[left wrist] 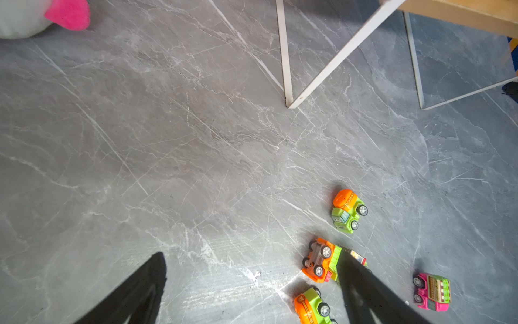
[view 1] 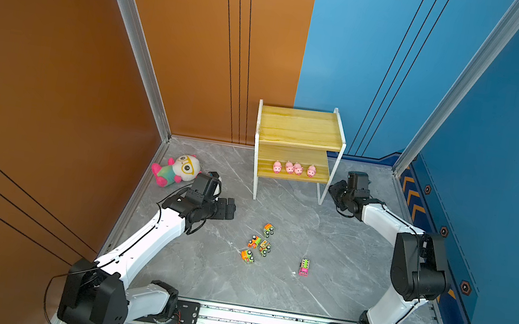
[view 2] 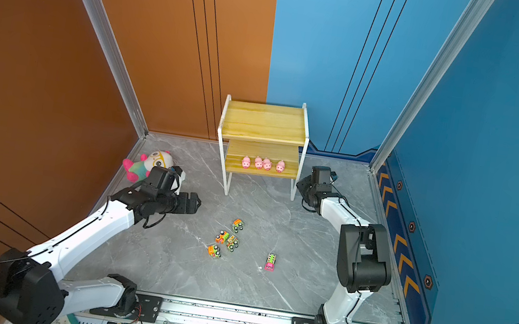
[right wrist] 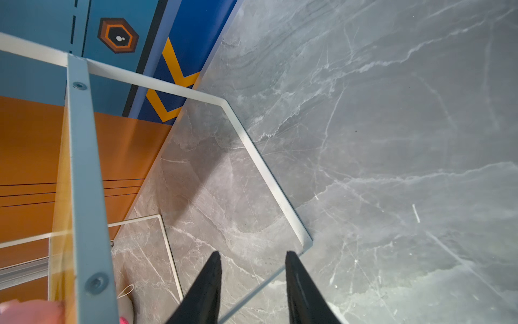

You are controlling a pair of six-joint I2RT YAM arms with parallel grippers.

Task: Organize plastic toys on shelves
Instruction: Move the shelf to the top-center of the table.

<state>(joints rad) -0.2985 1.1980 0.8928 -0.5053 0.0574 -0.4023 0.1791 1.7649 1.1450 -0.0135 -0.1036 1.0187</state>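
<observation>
Left end effector [left wrist: 251,254], jaws wide, near 5 toy trucks [view 1: 264,248]

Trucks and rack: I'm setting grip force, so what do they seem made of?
Trucks: glossy moulded plastic, judging by the saturated colours and sheen. Boards: pale wood with visible grain and a satin look. Frame: likely white-painted metal, given the thin straight bars.

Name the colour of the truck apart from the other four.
The truck is pink with green top; best in left wrist view.
</observation>
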